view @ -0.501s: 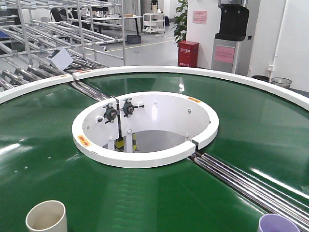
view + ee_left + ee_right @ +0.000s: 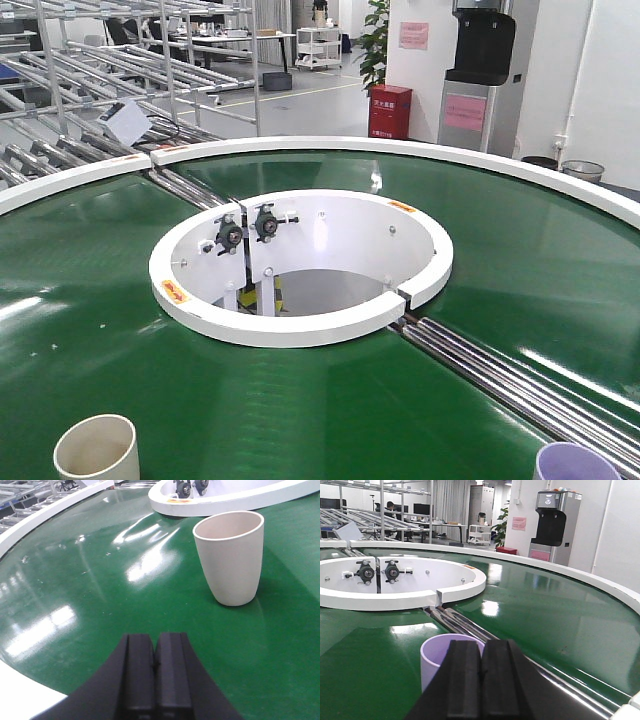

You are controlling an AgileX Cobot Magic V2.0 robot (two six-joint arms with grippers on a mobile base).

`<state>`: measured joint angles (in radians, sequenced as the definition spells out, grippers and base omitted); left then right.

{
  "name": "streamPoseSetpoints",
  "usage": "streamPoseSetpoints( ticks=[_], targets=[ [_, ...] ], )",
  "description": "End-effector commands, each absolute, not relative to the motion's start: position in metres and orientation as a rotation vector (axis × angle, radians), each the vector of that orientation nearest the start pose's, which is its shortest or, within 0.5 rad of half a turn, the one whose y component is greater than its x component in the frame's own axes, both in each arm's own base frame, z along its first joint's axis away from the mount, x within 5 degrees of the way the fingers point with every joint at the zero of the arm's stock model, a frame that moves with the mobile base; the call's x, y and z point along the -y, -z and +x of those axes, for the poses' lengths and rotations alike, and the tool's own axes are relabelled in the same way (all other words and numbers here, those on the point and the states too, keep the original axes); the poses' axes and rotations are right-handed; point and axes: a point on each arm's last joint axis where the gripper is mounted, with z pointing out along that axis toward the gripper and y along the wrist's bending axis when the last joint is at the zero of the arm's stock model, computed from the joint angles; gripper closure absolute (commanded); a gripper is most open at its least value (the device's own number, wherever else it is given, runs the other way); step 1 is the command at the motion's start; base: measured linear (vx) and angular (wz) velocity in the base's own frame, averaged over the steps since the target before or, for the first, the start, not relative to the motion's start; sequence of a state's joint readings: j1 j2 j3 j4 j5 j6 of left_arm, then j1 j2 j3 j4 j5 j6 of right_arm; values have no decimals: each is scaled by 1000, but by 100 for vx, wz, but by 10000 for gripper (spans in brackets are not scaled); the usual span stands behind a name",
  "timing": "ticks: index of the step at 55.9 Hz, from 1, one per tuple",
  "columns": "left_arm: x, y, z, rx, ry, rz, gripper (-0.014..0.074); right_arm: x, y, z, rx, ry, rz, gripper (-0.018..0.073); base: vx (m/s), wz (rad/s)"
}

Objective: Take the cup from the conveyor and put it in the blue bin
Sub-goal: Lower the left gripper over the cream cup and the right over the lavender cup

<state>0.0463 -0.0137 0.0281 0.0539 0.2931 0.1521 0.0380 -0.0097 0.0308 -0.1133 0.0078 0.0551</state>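
Note:
A cream cup [image 2: 96,447] stands upright on the glossy green conveyor [image 2: 90,300] at the front left. In the left wrist view the cream cup [image 2: 230,555] is ahead and to the right of my left gripper [image 2: 155,640], which is shut and empty. A lilac cup [image 2: 577,462] stands at the front right beside a steel roller strip [image 2: 500,380]. In the right wrist view the lilac cup [image 2: 436,662] sits just beyond my right gripper [image 2: 480,647], which is shut and empty. The blue bin is out of view.
The white inner rim [image 2: 300,320] rings the open centre of the belt. The white outer rim [image 2: 400,150] curves round the back. Metal roller racks [image 2: 120,60] stand behind at the left; a red box [image 2: 389,110] and a water dispenser [image 2: 480,70] stand at the back.

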Motion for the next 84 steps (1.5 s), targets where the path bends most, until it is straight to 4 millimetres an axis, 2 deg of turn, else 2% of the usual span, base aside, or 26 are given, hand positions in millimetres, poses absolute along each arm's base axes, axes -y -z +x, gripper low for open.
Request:
streamPoseSetpoints(
  ticks=[1,11,30,35,46,49,55,63,67,70,74,84],
  targets=[
    [-3,-182,55,-1704,-199,145,595,-3,-205,56,-1426,25,-87,561,0,0],
    [-3,-192,56,-1601,-202,140,595,-3,-205,56,-1425,25,-87,561,0,0],
    [0,-231,49,-1173,-211,117,595,-3,-207,56,-1404,22,-87,561,0,0],
    [0,-236,47,-1118,-214,113,595,-4,-212,55,-1351,17,-88,561,0,0],
    [0,-243,45,-1079,-189,94,594,-4,-235,49,-1223,-41,-51,561,0,0],
    [0,-253,42,-1054,-143,64,594,-3,-246,48,-1245,-37,-44,561,0,0],
    [0,-283,33,-1012,-46,4,594,-1,-282,42,-1313,-14,-32,561,0,0],
    [0,-335,17,-1085,-31,-21,595,1,-329,43,-1396,-1,-16,561,0,0],
    [-1,-352,18,-1201,-37,-29,595,1,-347,51,-1429,3,-14,561,0,0],
    [-2,-362,26,-1305,-44,-32,595,0,-353,60,-1465,4,-14,561,0,0],
    [-3,-363,40,-1426,-47,-38,595,0,-351,76,-1537,9,-17,561,0,0],
    [-4,-347,72,-1631,-46,-45,593,-1,-334,110,-1721,15,-19,548,0,0]
  ],
)
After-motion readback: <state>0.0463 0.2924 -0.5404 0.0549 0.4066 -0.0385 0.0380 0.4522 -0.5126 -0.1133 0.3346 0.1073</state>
